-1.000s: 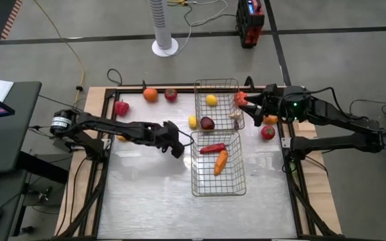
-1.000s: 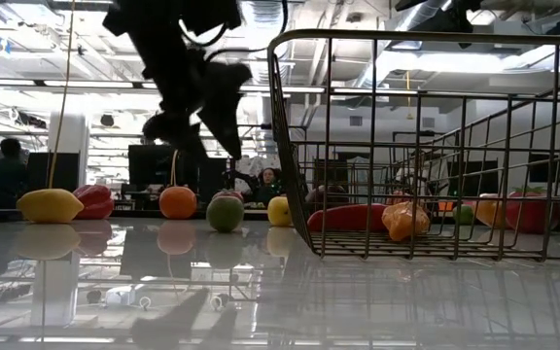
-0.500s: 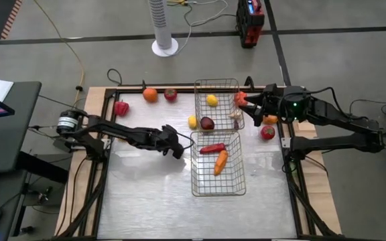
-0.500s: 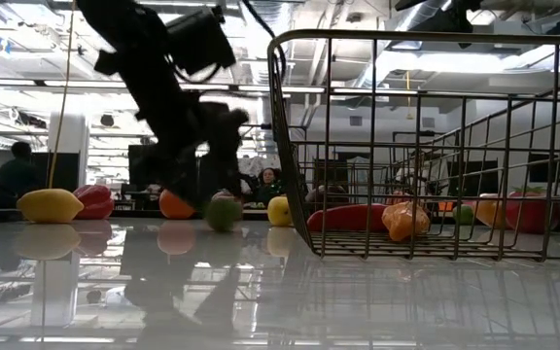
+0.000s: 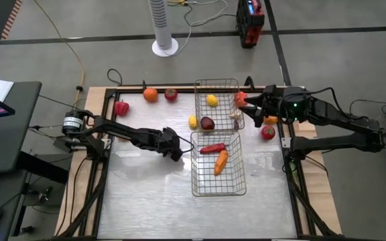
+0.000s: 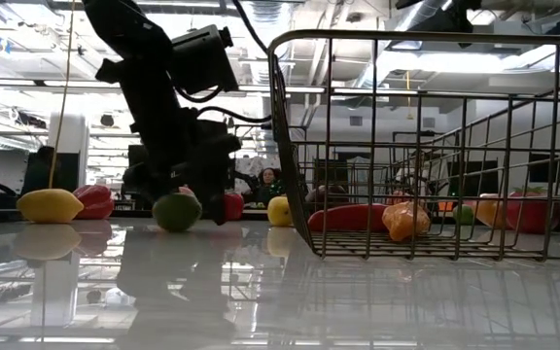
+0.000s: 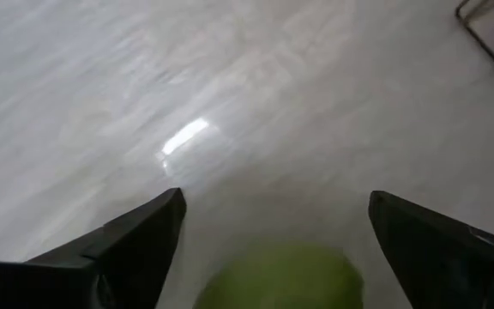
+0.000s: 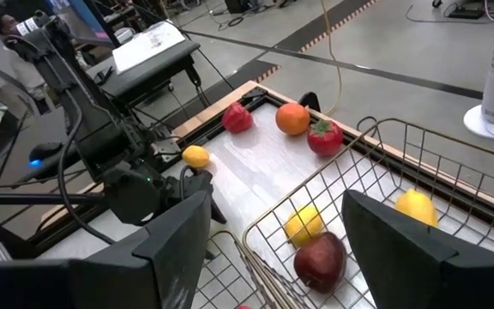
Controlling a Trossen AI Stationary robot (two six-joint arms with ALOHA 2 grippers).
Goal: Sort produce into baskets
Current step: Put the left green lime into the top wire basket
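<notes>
A green lime (image 6: 176, 211) lies on the table left of the near basket (image 5: 218, 164). My left gripper (image 6: 179, 197) is open, slanting down over it. Its fingers stand on either side of the lime (image 7: 281, 275), with a gap on each side in the left wrist view. From above, the arm hides the lime beneath my left gripper (image 5: 173, 151). The near basket holds a red pepper (image 5: 212, 148) and a carrot (image 5: 220, 161). The far basket (image 5: 216, 86) holds a lemon (image 5: 211, 100), an apple (image 5: 208, 123) and garlic (image 5: 235, 117). My right gripper (image 5: 244, 106) waits open above the far basket's right rim.
Loose on the table are a red pepper (image 5: 120, 107), an orange (image 5: 151, 94) and a tomato (image 5: 171, 94) at the far left. A lemon (image 5: 192, 122) lies by the far basket's left wall. A tomato (image 5: 267, 132) and an orange (image 5: 271, 119) lie at the right.
My left gripper has come down from above the table and now straddles the lime. In the low view the lime lies farther toward the table's left and nearer than before. My right arm has kept still.
</notes>
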